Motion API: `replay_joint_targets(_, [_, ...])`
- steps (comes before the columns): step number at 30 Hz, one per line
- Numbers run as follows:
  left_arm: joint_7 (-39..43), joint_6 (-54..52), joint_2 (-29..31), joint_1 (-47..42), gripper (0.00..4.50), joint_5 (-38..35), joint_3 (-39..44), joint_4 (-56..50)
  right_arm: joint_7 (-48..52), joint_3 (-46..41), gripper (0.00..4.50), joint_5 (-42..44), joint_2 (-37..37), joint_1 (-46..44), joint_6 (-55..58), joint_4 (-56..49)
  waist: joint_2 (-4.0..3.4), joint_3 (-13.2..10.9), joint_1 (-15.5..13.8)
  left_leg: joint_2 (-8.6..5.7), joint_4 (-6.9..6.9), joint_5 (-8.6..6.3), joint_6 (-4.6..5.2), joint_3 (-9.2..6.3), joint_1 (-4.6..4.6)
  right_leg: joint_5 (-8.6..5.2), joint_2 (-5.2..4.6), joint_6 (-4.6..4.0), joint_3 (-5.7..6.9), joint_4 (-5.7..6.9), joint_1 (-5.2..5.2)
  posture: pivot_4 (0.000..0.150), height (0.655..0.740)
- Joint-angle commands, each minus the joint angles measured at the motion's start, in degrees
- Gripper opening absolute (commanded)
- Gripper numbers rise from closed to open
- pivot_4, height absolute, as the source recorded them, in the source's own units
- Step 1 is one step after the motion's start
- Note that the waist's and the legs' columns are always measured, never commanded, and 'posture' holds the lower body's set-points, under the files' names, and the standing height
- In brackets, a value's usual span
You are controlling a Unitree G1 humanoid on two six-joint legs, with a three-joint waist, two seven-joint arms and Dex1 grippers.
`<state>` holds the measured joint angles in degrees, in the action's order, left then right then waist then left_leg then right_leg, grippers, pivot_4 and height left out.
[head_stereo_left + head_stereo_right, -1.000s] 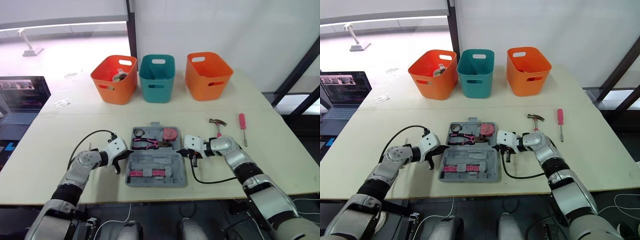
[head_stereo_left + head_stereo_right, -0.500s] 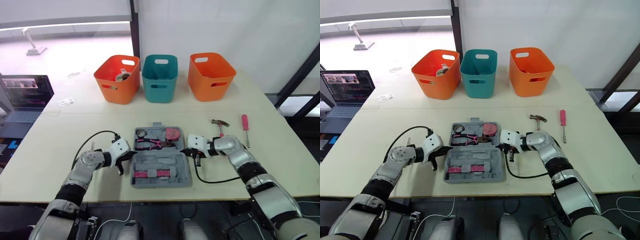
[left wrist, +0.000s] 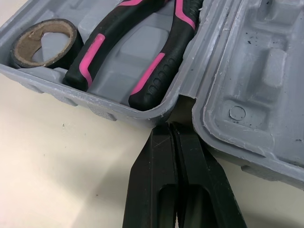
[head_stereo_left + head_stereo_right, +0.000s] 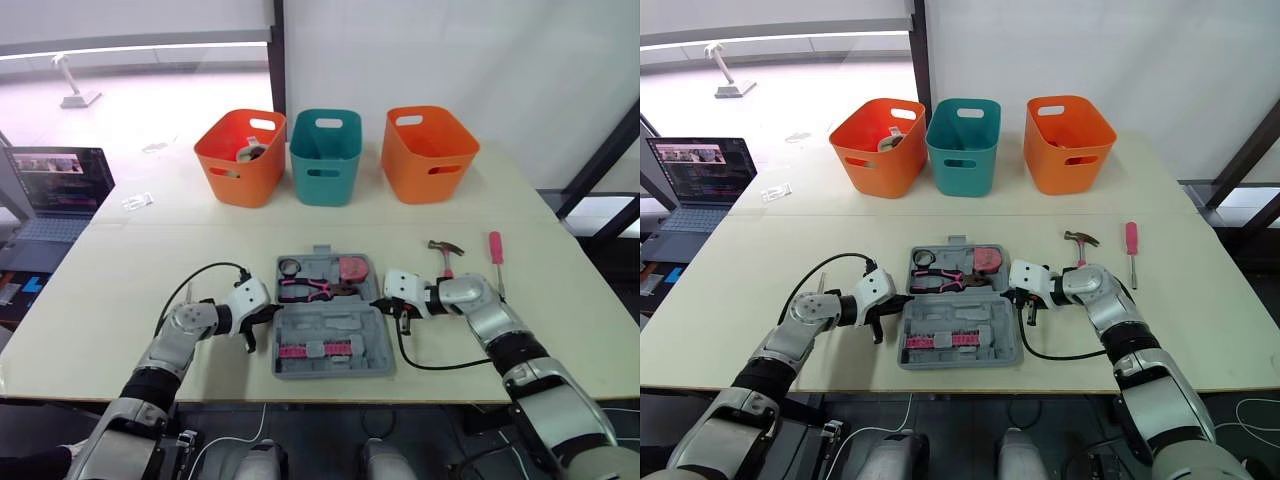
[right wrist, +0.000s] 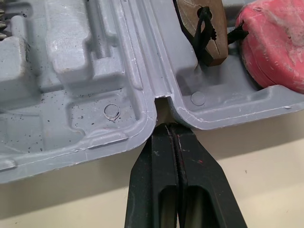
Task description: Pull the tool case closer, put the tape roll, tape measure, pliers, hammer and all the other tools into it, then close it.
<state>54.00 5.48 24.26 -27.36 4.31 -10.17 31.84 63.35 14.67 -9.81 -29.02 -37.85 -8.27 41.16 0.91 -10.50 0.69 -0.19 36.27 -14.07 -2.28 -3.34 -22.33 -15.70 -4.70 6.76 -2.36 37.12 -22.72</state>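
The tool case (image 4: 330, 322) lies open and flat on the tabletop (image 4: 120, 290), near the front edge and between the two arms, with its lid half spread toward the robot. Three baskets, two orange (image 4: 238, 158) (image 4: 430, 152) and one teal (image 4: 325, 157), are lined up along the far side, well apart from the case.

The left gripper (image 3: 168, 128) is set against the case's left side and the right gripper (image 5: 166, 126) against its right side, each with its tip at the notch where the two halves meet. On both, the jaws are pressed fully together and nothing is held between them.

The hammer (image 4: 444, 250) and the screwdriver (image 4: 496, 255) lie outside the case on its right. The pliers (image 4: 310, 290), the tape measure (image 4: 352, 269) and the tape roll (image 4: 290, 267) are already seated in the far half.

The pull is judged to be the step in hand, and trouble is most likely there. Since nothing is clamped, a tip could slip out of its notch. The case would then be dragged from one side only and turned askew. A jerk could also shake the seated tools from their recesses. The black cable (image 4: 430, 365) lying by the right arm could be caught under the case's front edge.
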Motion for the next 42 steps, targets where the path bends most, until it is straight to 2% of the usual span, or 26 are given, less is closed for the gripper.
replay_joint_targets(1, [1.5, 2.4, -2.5, -1.1, 0.06, -0.7, -2.5, -1.7, 1.6, 1.5, 0.00, 0.9, 1.3, 1.4, 0.6, -2.7, 0.00, 0.0, 0.0, 0.00, 0.00, 0.00, 0.00, 0.00, 0.00, 0.00, 0.00, 0.00, 0.00, 0.00, 0.00, 0.150, 0.7400])
replay_joint_targets(19, [-0.1, 2.6, -1.4, -0.6, 0.06, -0.2, -1.3, -0.9, 0.1, 1.2, 0.00, -0.2, 1.1, 0.8, 1.2, -1.2, 0.01, 0.0, 0.2, 0.00, 0.00, 0.00, 0.00, 0.00, 0.00, 0.00, 0.00, 0.00, 0.00, 0.00, 0.00, 0.150, 0.7400])
replay_joint_targets(28, [-2.7, -0.1, 1.1, -1.0, 0.06, -1.9, 2.5, 0.1, -3.6, -0.6, 0.00, -0.6, -1.2, -1.2, 3.0, 1.0, 0.01, 0.0, 0.4, 0.00, 0.01, 0.01, -0.01, -0.01, 0.02, 0.00, 0.01, 0.01, 0.00, 0.04, 0.00, 0.150, 0.7400])
replay_joint_targets(35, [-1.3, -4.7, 6.9, 4.7, 0.06, -5.9, 6.4, -5.8, 2.5, -4.0, 0.00, 5.7, -5.0, 2.3, 4.3, -2.4, 0.01, 0.0, 0.5, 0.01, -0.05, 0.01, -0.01, -0.02, -0.04, -0.01, 0.01, 0.03, 0.00, 0.01, -0.09, 0.150, 0.7400])
replay_joint_targets(42, [-0.7, -5.9, 6.0, 7.0, 0.06, -7.3, 5.7, -9.7, 2.0, -3.3, 0.00, 6.1, -4.8, 3.8, 4.3, -5.5, 0.01, 0.0, 0.4, 0.01, -0.02, 0.01, -0.01, -0.01, -0.03, -0.01, 0.01, 0.03, 0.00, 0.03, -0.07, 0.150, 0.7400])
